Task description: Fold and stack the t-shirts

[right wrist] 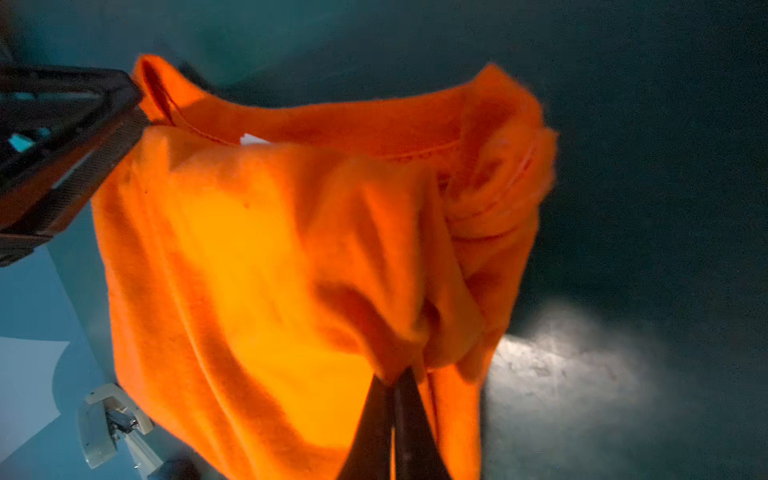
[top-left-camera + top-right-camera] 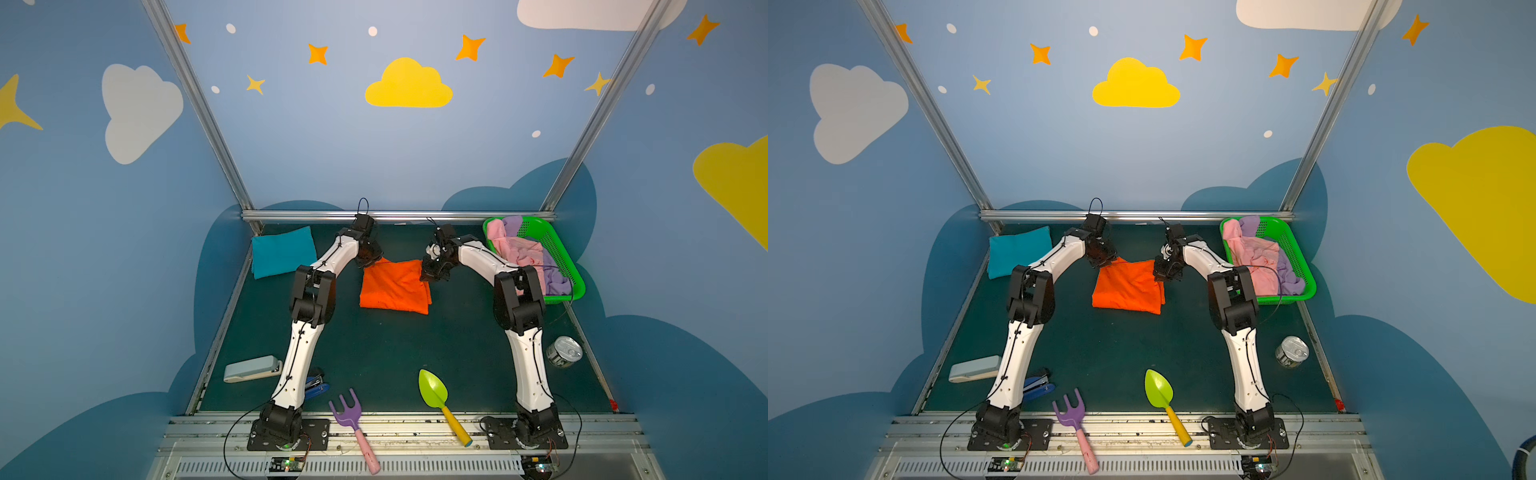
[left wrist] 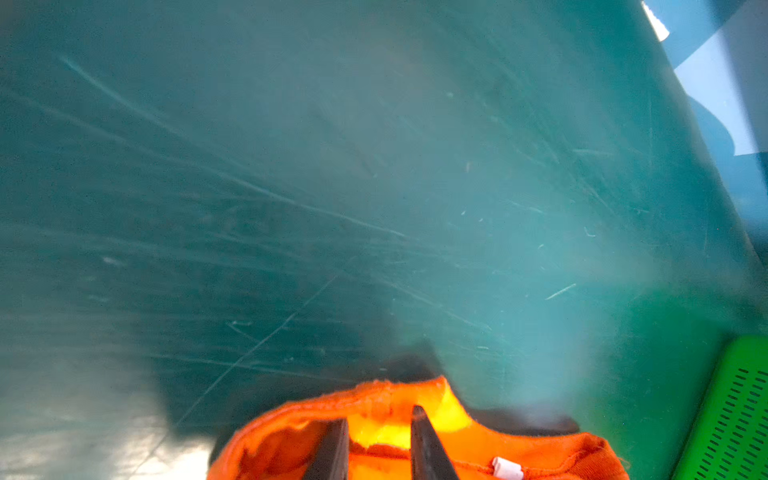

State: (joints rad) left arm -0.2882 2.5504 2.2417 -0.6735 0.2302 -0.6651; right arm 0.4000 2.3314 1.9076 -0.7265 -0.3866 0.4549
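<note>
An orange t-shirt [image 2: 1127,286] is laid on the desk [image 2: 1121,353], its far corners met by the left gripper [image 2: 1106,261] and right gripper [image 2: 1163,276]. A folded teal t-shirt [image 2: 1018,250] is seen far left; a pink t-shirt [image 2: 1254,253] and lilac t-shirt [image 2: 1291,279] are heaped in a green basket [image 2: 1292,245].

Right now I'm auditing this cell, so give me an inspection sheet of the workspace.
Surface: dark green mat, scratched.
Job's things: orange t-shirt mid-mat, partly folded; teal t-shirt folded, far left; pink t-shirt and lilac t-shirt crumpled in green basket.
Clutter: grey stapler, blue stapler, toy fork, toy trowel, can.
Grippers: left pincer part open at, right pincer shut on orange t-shirt's far edge.
Cables: black cables loop at arm bases.
Surroundings: blue walls, aluminium frame.
</note>
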